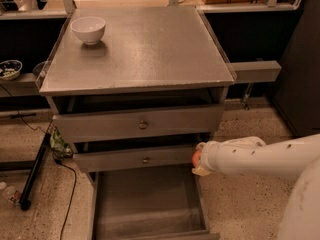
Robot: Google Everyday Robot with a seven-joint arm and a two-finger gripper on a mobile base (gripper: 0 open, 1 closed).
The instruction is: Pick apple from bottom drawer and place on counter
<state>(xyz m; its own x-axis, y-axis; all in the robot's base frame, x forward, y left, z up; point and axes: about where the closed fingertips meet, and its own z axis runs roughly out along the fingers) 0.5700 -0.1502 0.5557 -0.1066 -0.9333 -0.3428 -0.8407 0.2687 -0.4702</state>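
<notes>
The apple is a small red-orange fruit showing at the tip of my white arm. My gripper is shut on it and holds it beside the right end of the lower drawer front, above the right wall of the open bottom drawer. The drawer's grey floor is bare. The counter is the flat grey cabinet top, up and to the left of the gripper. The white arm hides most of the fingers.
A white bowl stands at the counter's back left corner. Two drawer fronts with brass knobs sit above the open drawer. A grey side shelf juts out on the right. A black pole and a cable lie on the floor at left.
</notes>
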